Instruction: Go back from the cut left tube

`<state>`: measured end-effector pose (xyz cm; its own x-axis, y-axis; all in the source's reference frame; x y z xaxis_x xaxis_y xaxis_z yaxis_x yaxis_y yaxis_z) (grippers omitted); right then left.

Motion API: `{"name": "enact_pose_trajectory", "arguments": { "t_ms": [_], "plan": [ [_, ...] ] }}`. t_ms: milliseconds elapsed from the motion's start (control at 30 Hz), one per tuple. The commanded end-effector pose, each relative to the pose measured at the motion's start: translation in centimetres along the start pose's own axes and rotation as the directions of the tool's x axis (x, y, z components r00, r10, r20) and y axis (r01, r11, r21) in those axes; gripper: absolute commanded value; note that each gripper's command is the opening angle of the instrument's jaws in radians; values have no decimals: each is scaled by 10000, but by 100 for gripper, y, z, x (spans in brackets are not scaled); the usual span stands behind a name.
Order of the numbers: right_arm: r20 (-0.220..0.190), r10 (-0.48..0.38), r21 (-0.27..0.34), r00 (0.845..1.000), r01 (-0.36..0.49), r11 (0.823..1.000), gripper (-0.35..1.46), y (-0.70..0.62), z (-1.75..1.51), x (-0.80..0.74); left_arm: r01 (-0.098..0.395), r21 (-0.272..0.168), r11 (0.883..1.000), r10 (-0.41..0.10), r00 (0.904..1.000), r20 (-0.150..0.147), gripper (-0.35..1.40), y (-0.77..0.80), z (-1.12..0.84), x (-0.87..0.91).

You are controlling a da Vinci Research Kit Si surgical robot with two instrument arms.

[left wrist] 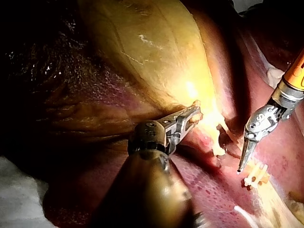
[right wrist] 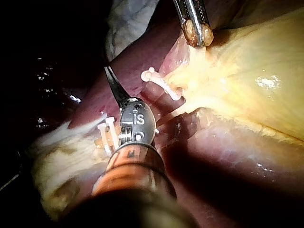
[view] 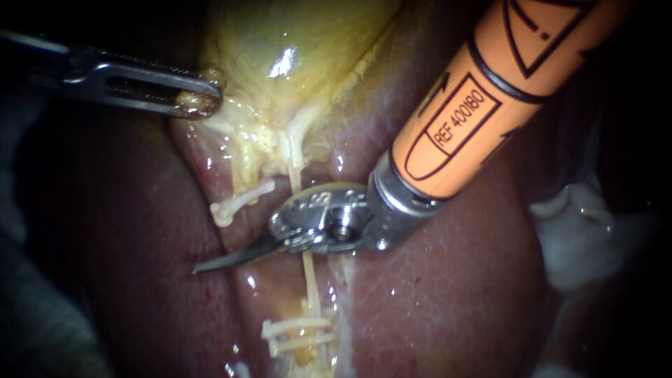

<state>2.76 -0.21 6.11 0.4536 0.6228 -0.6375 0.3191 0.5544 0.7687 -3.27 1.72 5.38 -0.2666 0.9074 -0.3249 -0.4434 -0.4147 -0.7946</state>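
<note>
My right instrument [view: 203,267], on an orange shaft, comes in from the upper right. Its thin curved blades lie together and hold nothing, pointing left over the liver [view: 448,294]. Just above the blades a cut tube stub carries a white clip [view: 236,203]. Two more clips [view: 297,334] sit lower on the tissue. A thin pale tube [view: 310,280] runs down from the gallbladder [view: 294,49], passing under the instrument's hub. My left instrument [view: 203,103] is shut on the gallbladder's yellowish edge and holds it up. The right wrist view shows the blades [right wrist: 108,71] beside the clipped stub [right wrist: 159,80].
White gauze [view: 581,231] lies at the right edge past the liver. In the left wrist view my right instrument [left wrist: 239,167] hangs just above the lower clips [left wrist: 254,178], with the left jaws [left wrist: 195,111] nearby on the gallbladder.
</note>
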Motion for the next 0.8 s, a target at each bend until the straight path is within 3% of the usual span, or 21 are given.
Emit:
{"name": "enact_pose_trajectory", "arguments": {
  "t_ms": [33, 67, 200, 233, 333, 600, 667, 800],
  "plan": [
    [-12, 215, -19, 9998, -215, 9998, -35, -1, 0, 0, -1, -2, 10000, 1, 10000, 1, -35, 0, 0, 0],
    [-42, 389, -7, 9992, -389, 9992, -35, -2, 0, 0, -1, -2, 10000, 1, 10000, 1, -35, 0, 0, 0],
    [-377, 673, -177, 9970, -680, 9975, 116, 0, 1, 1, -3, -5, 10000, 3, 10000, 3, -35, -1, 0, 0],
    [-510, 786, -319, 9956, -803, 9963, 130, 0, 1, 2, -3, -5, 10000, 3, 10000, 3, -35, -1, 0, 0],
    [-630, 799, -519, 9948, -832, 9952, 141, 0, 2, 2, -4, -8, 10000, 4, 10000, 5, -35, -1, 0, 0],
    [-728, 826, -667, 9939, -875, 9939, 143, -12, -10, -5, -7, 13, 10000, 7, 10000, -7, -35, -2, -1, 0],
    [-910, 873, -1277, 9920, -985, 9869, 143, -21, -19, -10, -8, 11, 10000, 8, 10000, -6, -35, -2, -1, 0],
    [-1009, -351, -2927, 9943, 41, 9562, 145, -48, -42, -24, -14, 28, 10000, 14, 10000, -16, -35, -5, -1, 1]
  ]
}}
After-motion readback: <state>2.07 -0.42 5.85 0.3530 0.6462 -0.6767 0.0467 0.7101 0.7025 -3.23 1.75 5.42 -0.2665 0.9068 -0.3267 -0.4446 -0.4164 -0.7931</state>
